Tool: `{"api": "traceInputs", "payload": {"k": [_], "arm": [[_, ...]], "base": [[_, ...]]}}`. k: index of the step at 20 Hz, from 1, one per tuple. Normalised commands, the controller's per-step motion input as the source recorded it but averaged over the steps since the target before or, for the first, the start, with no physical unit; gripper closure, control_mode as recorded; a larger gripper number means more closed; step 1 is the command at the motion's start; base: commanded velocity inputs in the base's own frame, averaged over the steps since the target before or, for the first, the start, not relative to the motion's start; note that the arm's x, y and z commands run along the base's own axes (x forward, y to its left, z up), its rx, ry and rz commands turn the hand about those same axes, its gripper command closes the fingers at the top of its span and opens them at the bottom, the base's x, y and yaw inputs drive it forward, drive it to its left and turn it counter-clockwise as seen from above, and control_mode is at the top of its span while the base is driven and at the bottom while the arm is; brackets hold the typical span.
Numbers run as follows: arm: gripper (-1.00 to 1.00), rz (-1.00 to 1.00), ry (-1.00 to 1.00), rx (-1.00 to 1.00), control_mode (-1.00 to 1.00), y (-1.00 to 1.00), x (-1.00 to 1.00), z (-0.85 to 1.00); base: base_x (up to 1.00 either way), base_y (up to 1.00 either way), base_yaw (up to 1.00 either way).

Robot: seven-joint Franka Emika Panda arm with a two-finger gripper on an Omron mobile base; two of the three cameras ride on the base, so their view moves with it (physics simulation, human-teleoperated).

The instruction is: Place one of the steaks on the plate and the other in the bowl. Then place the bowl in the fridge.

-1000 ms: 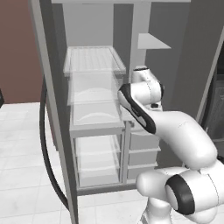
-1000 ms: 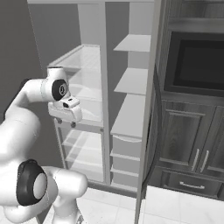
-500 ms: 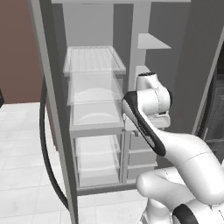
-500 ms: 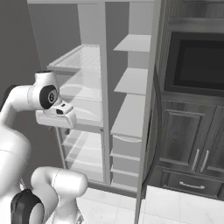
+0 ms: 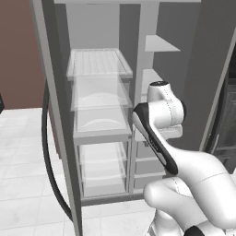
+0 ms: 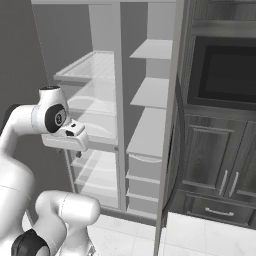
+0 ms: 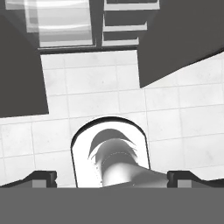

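Grey fridge open; arm before it, hand empty.

Pale translucent shelves and drawers stand bare as far as visible; no bowl, plate or steak can be found in these views, so their whereabouts cannot be told. Oven sits just right of the fridge. Gripper points down at the tiled floor, jaws fully spread, nothing between them. Judgement: the hand should travel clear of the door edges and hold the jaws wide until a task item is found.
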Motion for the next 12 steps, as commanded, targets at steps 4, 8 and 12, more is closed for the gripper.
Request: {"api": "traceInputs", "payload": {"k": [4,8,12], "arm": [[-1.00,0.00,0.00,0.00,1.00,0.00,0.00,0.00],[-1.00,0.00,0.00,0.00,1.00,0.00,0.00,0.00],[-1.00,0.00,0.00,0.00,1.00,0.00,0.00,0.00]], "base": [[-0.47,0.14,0.00],[-0.48,0.16,0.00],[-0.65,0.18,-0.03]]}}
